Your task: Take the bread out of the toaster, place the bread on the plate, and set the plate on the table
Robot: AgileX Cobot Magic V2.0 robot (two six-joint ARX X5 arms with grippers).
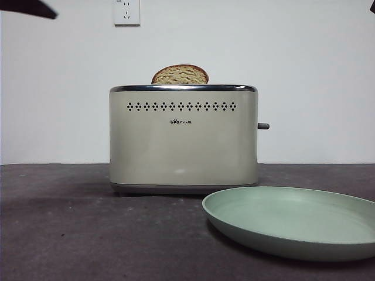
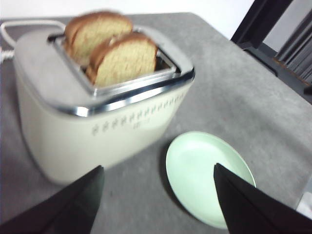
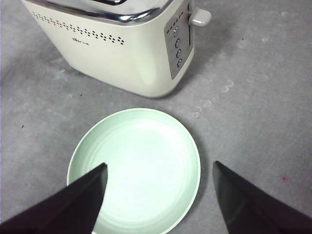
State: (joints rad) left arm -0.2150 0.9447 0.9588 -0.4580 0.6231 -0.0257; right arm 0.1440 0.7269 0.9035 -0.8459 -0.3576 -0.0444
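The cream toaster (image 1: 183, 137) stands mid-table. The bread (image 1: 180, 75) pokes out of its top; the left wrist view shows two slices (image 2: 122, 58) standing in the slots. The mint-green plate (image 1: 293, 225) lies flat on the table (image 1: 70, 234) in front of the toaster, to the right. My left gripper (image 2: 158, 195) is open and empty, held above and in front of the toaster (image 2: 97, 122). My right gripper (image 3: 160, 195) is open and empty, held above the plate (image 3: 141, 165). In the front view only a black tip (image 1: 29, 8) shows at the top left corner and a small dark tip at the top right.
A white wall with a socket (image 1: 126, 12) is behind the toaster. The toaster's lever (image 3: 200, 17) sticks out on its right side. A white cord (image 2: 19, 27) runs behind the toaster. The table's far edge and a dark frame (image 2: 273, 34) show in the left wrist view.
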